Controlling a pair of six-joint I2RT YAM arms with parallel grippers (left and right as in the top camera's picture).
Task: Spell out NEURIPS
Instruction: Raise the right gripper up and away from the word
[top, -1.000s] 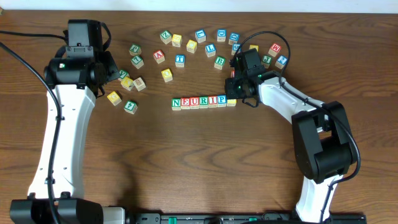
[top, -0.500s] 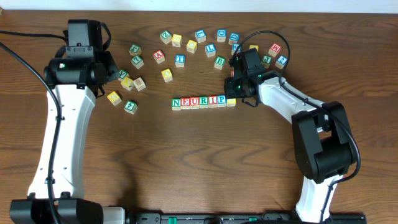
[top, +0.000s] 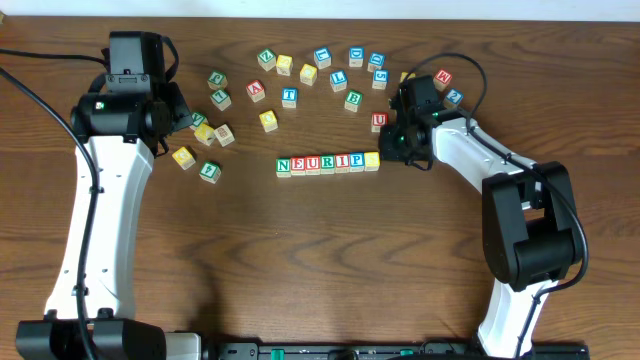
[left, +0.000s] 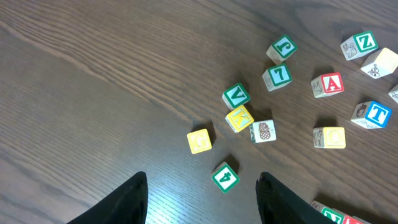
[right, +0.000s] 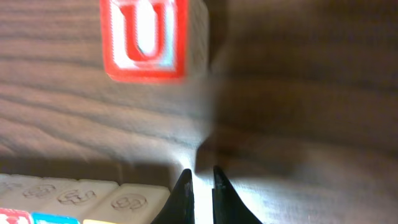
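Observation:
A row of blocks (top: 320, 163) reads N E U R I P on the wooden table (top: 320, 260). A yellow-topped block (top: 372, 160) stands at its right end, touching the P; I cannot read its letter. My right gripper (top: 395, 150) is shut and empty, low over the table just right of that block. In the right wrist view its fingertips (right: 200, 177) sit beside the row's end block (right: 127, 200), with a red U block (right: 146, 38) beyond. My left gripper (left: 202, 199) is open and empty above the left cluster, near a green 4 block (left: 224, 177).
Loose blocks lie in an arc behind the row, among them the red U (top: 379, 121), a blue L (top: 338, 80), a red A (top: 256, 90) and a blue T (top: 289, 97). Left cluster: a yellow block (left: 199, 140), a green V (left: 236, 96) and a pineapple block (left: 263, 131).
My right gripper has pulled back to the right, away from the row's end. The yellow end block and the red U now show uncovered. The left arm has not moved.

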